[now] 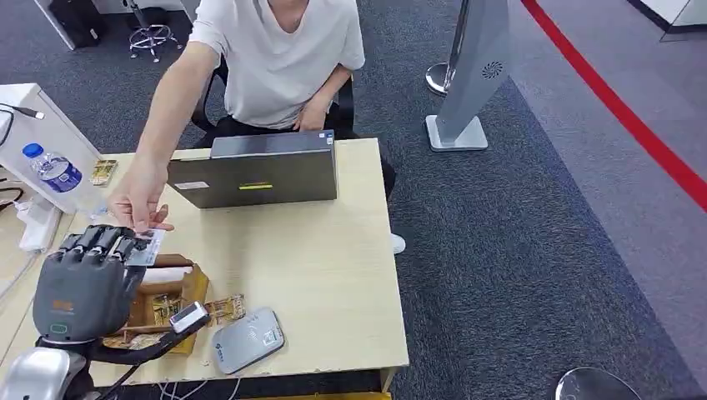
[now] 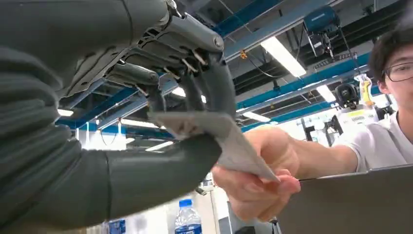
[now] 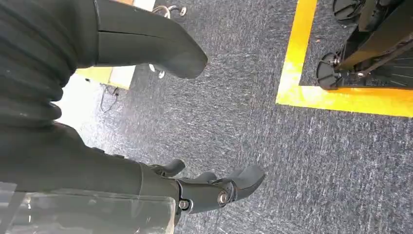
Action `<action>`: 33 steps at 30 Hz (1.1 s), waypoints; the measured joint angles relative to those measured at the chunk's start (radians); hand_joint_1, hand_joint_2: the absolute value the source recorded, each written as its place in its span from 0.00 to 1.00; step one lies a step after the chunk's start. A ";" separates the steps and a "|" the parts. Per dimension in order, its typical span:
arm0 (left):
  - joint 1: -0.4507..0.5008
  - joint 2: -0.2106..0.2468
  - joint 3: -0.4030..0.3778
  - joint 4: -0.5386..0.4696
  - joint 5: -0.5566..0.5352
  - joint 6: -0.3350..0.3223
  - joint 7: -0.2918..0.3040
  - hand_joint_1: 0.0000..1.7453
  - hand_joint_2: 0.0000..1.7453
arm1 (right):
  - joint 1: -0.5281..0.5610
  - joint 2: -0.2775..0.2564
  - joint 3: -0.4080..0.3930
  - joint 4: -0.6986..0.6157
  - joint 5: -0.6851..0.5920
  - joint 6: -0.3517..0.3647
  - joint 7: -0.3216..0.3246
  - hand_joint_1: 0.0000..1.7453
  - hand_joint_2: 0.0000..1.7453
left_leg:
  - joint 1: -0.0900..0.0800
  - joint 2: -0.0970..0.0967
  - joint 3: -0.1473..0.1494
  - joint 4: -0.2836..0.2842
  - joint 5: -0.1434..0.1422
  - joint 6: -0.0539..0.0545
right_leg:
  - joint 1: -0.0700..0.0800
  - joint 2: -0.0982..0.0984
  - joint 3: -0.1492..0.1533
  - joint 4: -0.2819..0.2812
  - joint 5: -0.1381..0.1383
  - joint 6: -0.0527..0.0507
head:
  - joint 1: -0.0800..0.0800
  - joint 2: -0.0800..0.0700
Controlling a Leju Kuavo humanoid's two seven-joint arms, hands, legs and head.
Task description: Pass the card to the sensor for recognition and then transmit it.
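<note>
My left hand (image 1: 87, 275) is raised over the left side of the wooden table (image 1: 333, 283) and pinches a pale card (image 1: 148, 247) between thumb and fingers. In the left wrist view the card (image 2: 229, 141) sticks out past my thumb, and a person's hand (image 2: 265, 173) grips its far edge. That same person's hand (image 1: 137, 200) reaches across the table from behind a laptop. The grey card sensor (image 1: 246, 339) lies flat near the table's front edge, to the right of my hand. My right hand (image 3: 214, 187) hangs over the carpet with its fingers apart and nothing in it.
A closed-back laptop (image 1: 254, 173) stands at the table's far side with the seated person behind it. A wooden holder (image 1: 171, 304) with small items sits under my left hand. A water bottle (image 1: 52, 171) stands at far left. A grey kiosk (image 1: 475, 75) stands on the carpet to the right.
</note>
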 joint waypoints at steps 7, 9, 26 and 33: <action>0.000 0.000 0.000 0.000 0.000 0.006 0.000 1.00 1.00 | 0.000 0.000 0.000 0.000 0.000 0.000 0.000 0.00 1.00 | 0.000 0.000 0.000 0.000 0.000 0.000 | 0.000 0.000 0.000 0.000 0.000 0.000 | 0.000 0.000; 0.000 0.000 0.000 0.000 0.000 0.006 0.000 1.00 1.00 | 0.000 0.000 0.000 0.000 0.001 0.000 0.000 0.00 1.00 | 0.000 0.000 0.000 0.000 0.000 0.000 | 0.000 0.000 0.000 0.000 0.000 0.000 | 0.000 0.000; 0.018 0.013 0.000 0.012 0.001 -0.002 0.008 1.00 1.00 | 0.000 0.000 0.000 0.000 0.016 -0.005 -0.003 0.00 1.00 | 0.000 0.000 0.000 0.000 0.000 0.000 | 0.000 0.000 0.000 0.000 0.000 0.000 | 0.000 0.000; 0.022 0.013 -0.002 0.018 0.000 -0.004 0.011 1.00 1.00 | 0.000 0.000 0.000 0.000 0.016 -0.005 -0.003 0.00 1.00 | 0.000 0.000 0.000 0.000 0.000 0.000 | 0.000 0.000 0.000 0.000 0.000 0.000 | 0.000 0.000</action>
